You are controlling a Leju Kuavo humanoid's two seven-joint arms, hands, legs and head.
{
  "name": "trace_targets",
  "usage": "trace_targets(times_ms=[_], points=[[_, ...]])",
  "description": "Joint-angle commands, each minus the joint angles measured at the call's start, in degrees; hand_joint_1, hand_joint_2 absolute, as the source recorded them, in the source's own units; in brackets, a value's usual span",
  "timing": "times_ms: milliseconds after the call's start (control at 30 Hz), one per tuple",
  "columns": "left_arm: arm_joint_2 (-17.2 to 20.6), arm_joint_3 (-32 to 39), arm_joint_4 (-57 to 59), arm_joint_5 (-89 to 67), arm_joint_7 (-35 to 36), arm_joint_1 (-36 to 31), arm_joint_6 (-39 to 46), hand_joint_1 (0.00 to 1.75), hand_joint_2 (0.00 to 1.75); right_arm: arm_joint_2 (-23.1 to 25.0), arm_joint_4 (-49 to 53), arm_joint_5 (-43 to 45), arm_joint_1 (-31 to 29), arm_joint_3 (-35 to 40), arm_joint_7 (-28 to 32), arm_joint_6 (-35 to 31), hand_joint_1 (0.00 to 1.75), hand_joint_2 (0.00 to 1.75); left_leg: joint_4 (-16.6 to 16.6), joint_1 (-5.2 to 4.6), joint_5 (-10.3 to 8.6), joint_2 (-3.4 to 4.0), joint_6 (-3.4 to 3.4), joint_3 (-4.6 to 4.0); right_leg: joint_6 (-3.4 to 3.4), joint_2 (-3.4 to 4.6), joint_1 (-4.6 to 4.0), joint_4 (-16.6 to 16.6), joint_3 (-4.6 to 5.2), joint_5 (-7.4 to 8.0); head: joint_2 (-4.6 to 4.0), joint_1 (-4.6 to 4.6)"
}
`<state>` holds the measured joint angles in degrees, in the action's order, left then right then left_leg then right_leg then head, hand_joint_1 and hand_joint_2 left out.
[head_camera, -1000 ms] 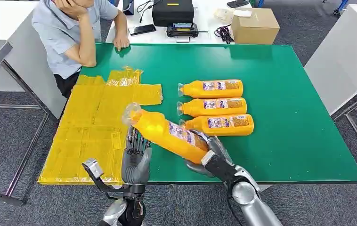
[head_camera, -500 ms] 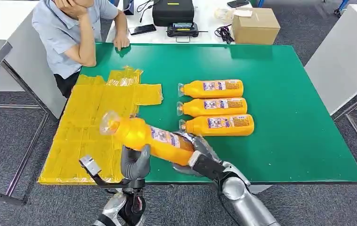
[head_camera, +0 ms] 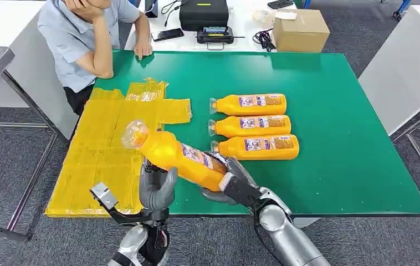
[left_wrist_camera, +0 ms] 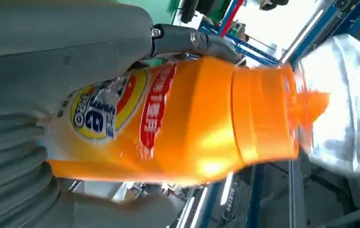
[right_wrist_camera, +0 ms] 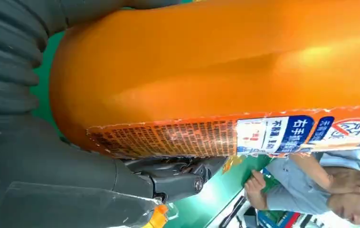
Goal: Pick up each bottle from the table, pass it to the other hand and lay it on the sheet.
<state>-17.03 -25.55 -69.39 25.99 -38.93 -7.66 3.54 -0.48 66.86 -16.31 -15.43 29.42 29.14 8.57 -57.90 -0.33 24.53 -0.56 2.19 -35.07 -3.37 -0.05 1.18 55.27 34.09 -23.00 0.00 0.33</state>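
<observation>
A yellow plastic sheet (head_camera: 105, 152) covers the left part of a green desk (head_camera: 335, 144), reaching its left and front edges. A person in a light blue shirt (head_camera: 86, 39) sits at the desk's back left corner, one hand resting flat on the desk.

Above the front edge, just right of the sheet, the robot's left hand (head_camera: 157, 188) reaches up under an orange bottle (head_camera: 177, 157); the left wrist view shows its thumb and fingers closed around the bottle's body near the neck. The bottle is held in the air, tilted, its clear cap pointing up and left over the sheet.

The robot's right hand (head_camera: 231, 184) grips the bottle's base end from the right, fingers wrapped around it.

Further right, near the middle of the desk, three more orange bottles (head_camera: 249, 126) lie on their sides in a neat stack of rows, caps pointing left.

Behind the desk's back edge stand a black case (head_camera: 203, 14) and a cardboard box (head_camera: 300, 30).
</observation>
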Motion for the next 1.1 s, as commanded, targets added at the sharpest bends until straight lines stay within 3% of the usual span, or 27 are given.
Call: trace_targets(times_ms=[33,100,333,367,400,533,567,600,633,667,867,933,1100], points=[[0.4,-1.6,7.9,1.5,-0.8,-4.0,-1.8,1.75,1.75,-1.3,-4.0,-0.3,-2.3,3.4,-0.3,0.5,1.61,1.75,0.1,0.03,0.05,0.05,-0.09,0.22,0.11,0.02,-0.03,-0.1,-0.2,-0.05,0.0,0.0],[0.5,-1.9,9.1,3.5,1.1,-4.4,-3.5,1.75,1.75,-1.5,-3.9,-0.4,-2.2,3.7,-0.4,0.6,1.68,1.75,0.0,0.04,0.07,0.06,-0.1,0.25,0.12,0.02,-0.05,0.0,-0.23,-0.06,0.0,0.0],[0.5,-1.9,9.1,3.5,1.1,-4.4,-3.5,1.75,1.75,-1.5,-3.9,-0.4,-2.2,3.7,-0.4,0.6,1.68,1.75,0.0,0.03,0.04,0.05,-0.08,0.15,0.09,0.02,-0.03,0.0,-0.13,-0.03,0.0,0.0],[0.6,-2.1,9.5,3.9,1.5,-4.6,-4.1,1.66,1.75,-1.6,-3.9,-0.5,-2.2,3.8,-0.4,0.8,1.64,1.75,0.0,0.06,0.1,0.07,-0.12,0.29,0.15,0.03,-0.07,0.0,-0.27,-0.08,0.0,0.0],[0.7,-2.3,10.0,3.8,1.3,-4.8,-4.3,1.75,1.75,-1.6,-3.9,-0.5,-2.2,4.0,-0.4,0.9,1.64,1.75,0.0,0.04,0.05,0.06,-0.09,0.15,0.1,0.02,-0.04,0.0,-0.14,-0.04,0.0,0.0],[0.8,-2.3,10.2,3.2,0.1,-4.9,-4.2,1.75,1.75,-1.6,-3.8,-0.6,-1.9,4.3,-0.4,0.8,1.5,1.75,0.0,0.02,0.04,0.06,-0.08,0.16,0.1,0.03,-0.03,0.0,-0.14,-0.03,0.0,0.0],[0.8,-2.5,9.7,2.0,-1.0,-4.9,-3.0,1.75,1.75,-1.6,-3.8,-0.6,-1.6,4.1,-0.4,0.7,1.27,1.75,0.0,0.06,0.1,0.09,-0.13,0.3,0.16,0.05,-0.07,0.0,-0.27,-0.08,0.0,0.0],[0.9,-2.6,9.3,0.8,-1.1,-4.9,-1.2,1.75,1.75,-1.5,-3.8,-0.3,-1.4,3.6,-0.5,0.4,0.1,1.75,0.0,0.03,0.06,0.05,-0.09,0.18,0.11,0.01,-0.04,0.0,-0.17,-0.05,0.0,0.0],[1.0,-2.6,7.0,-5.3,-1.1,-4.5,5.4,1.75,1.75,-1.5,-3.9,0.2,-0.7,2.7,-1.2,0.1,0.0,1.75,0.0,0.05,0.11,0.09,-0.13,0.32,0.16,0.04,-0.06,0.0,-0.29,-0.1,0.0,0.0],[1.0,-2.9,4.3,-11.8,-1.1,-3.8,10.8,1.75,1.75,-1.7,-3.9,0.4,0.1,1.8,-1.4,-0.8,0.0,1.75,0.0,0.03,0.06,0.04,-0.09,0.19,0.11,0.01,-0.04,0.0,-0.17,-0.06,0.0,0.02],[1.1,-3.3,3.2,-16.6,-1.1,-3.0,15.1,1.75,1.75,-1.8,-3.9,0.0,2.0,-0.9,-1.5,-3.9,0.0,1.75,0.1,0.04,0.05,-0.04,-0.08,0.19,0.1,-0.07,-0.04,-0.1,-0.2,-0.06,0.0,0.04],[1.3,-3.5,2.3,-20.2,-1.1,-2.5,20.7,1.75,1.75,-1.2,-3.5,-0.9,3.2,-2.9,-1.9,-6.4,0.0,1.75,0.0,0.02,0.09,0.05,-0.1,0.21,0.12,0.02,-0.03,0.0,-0.2,-0.08,0.0,0.0],[5.7,-6.6,-6.9,-18.0,-1.0,2.6,18.0,1.75,1.75,-1.2,1.0,-1.9,8.0,-6.3,-1.2,-8.3,0.0,1.75,0.1,0.06,0.16,0.04,-0.16,0.36,0.19,0.0,-0.08,-0.1,-0.34,-0.15,0.0,0.0]])
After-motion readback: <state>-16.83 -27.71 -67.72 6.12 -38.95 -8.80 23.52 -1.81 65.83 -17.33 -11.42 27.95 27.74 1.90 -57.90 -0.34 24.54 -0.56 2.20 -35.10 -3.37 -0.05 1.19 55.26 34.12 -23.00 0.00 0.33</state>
